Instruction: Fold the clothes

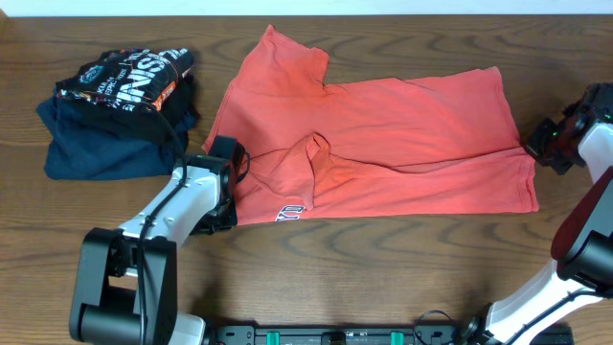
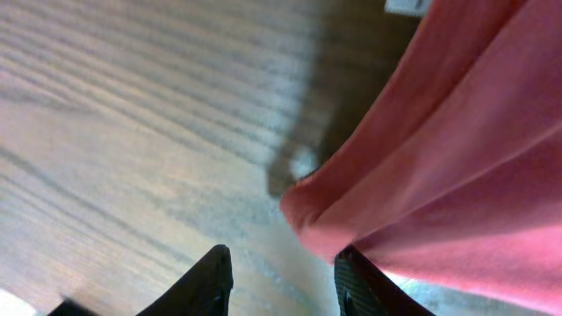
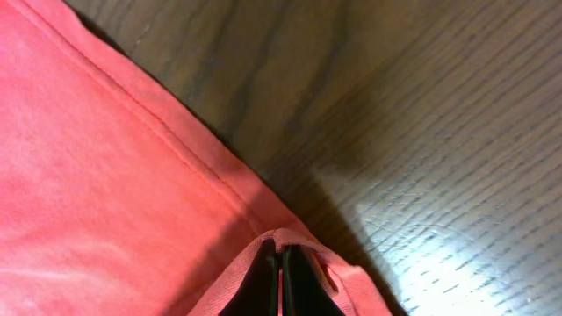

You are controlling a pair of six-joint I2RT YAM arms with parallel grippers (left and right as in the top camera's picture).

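The coral-red T-shirt (image 1: pixel 383 144) lies spread and partly folded across the middle of the table, with a bit of lettering showing at its front edge. My left gripper (image 1: pixel 228 177) is at the shirt's left front edge. In the left wrist view it (image 2: pixel 285 272) is open, and the shirt's rolled edge (image 2: pixel 439 158) lies just beyond its right finger. My right gripper (image 1: pixel 538 142) is at the shirt's right hem. In the right wrist view it (image 3: pixel 281 263) is shut on a pinch of the hem of the shirt (image 3: pixel 105 158).
A folded pile sits at the far left: a black shirt with white and orange print (image 1: pixel 124 79) on top of a navy folded garment (image 1: pixel 105 144). A black bar runs along the front edge.
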